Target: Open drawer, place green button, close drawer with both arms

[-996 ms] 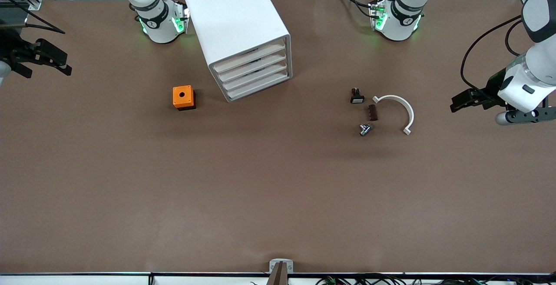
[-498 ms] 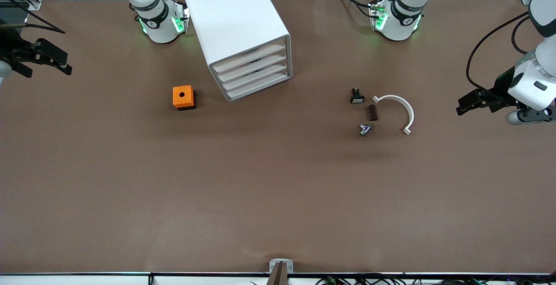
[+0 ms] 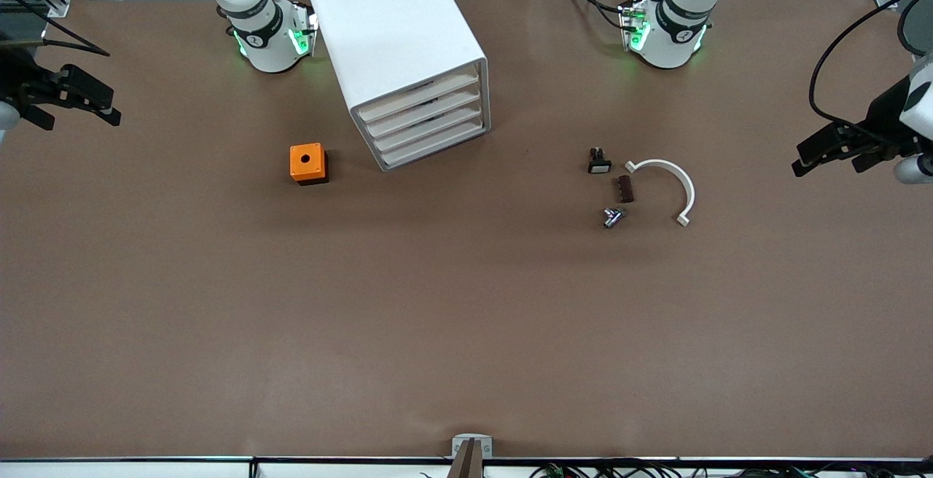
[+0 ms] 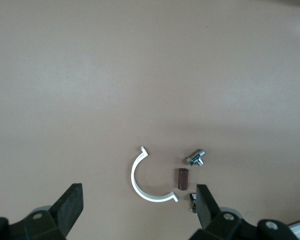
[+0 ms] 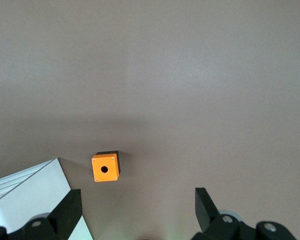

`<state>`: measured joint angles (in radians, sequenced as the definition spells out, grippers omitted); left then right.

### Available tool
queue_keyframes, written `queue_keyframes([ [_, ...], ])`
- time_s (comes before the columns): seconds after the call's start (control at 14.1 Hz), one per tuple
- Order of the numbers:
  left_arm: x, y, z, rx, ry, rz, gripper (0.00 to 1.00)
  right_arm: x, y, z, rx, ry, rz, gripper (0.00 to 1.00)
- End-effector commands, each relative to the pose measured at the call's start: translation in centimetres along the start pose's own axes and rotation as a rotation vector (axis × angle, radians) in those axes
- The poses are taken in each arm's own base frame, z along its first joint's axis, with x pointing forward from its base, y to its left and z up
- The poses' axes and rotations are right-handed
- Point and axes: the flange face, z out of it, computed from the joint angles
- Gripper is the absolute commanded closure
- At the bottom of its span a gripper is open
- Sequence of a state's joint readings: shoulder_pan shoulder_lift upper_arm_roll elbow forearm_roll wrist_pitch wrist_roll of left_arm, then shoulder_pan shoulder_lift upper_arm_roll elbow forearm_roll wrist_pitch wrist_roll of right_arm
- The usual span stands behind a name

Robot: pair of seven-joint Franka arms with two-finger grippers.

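Front view first: my left gripper (image 3: 802, 166) hangs over the left arm's end of the table, and my right gripper (image 3: 109, 108) waits over the right arm's end. The drawer (image 3: 419, 94) sits shut at the top of the cabinet (image 3: 397, 26). The button (image 3: 612, 217) lies on the table between the cabinet and my left gripper, just beside a brown block (image 3: 625, 189) and a white arc (image 3: 667, 179), with its long axis slanted. The left arm looks nearer the button, the right nearer the cabinet. Left wrist view: my left jaws stand wide and empty, and the button (image 4: 195, 158) looks silvery. Right wrist view: my right jaws are wide and empty, facing an orange cube (image 5: 105, 167) and the cabinet's corner.
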<state>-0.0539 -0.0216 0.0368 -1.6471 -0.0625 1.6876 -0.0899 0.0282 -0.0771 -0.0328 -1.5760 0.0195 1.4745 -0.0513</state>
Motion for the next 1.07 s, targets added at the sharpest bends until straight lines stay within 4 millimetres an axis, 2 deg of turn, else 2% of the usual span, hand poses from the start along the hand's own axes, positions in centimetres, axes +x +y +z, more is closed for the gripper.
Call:
queue_keyframes([
  [0.0, -0.56, 0.23, -0.53, 0.020, -0.027, 0.029, 0.01, -0.80, 0.12, -0.34, -0.009, 0.004, -0.012, 0.00],
  [0.64, -0.38, 0.09, -0.64, 0.020, -0.024, 0.026, 0.00, -0.77, 0.26, -0.32, -0.008, 0.003, -0.009, 0.00],
  [1.0, -0.38, 0.56, -1.36, 0.018, -0.009, 0.024, 0.00, -0.77, 0.26, -0.32, -0.008, 0.003, -0.009, 0.00],
])
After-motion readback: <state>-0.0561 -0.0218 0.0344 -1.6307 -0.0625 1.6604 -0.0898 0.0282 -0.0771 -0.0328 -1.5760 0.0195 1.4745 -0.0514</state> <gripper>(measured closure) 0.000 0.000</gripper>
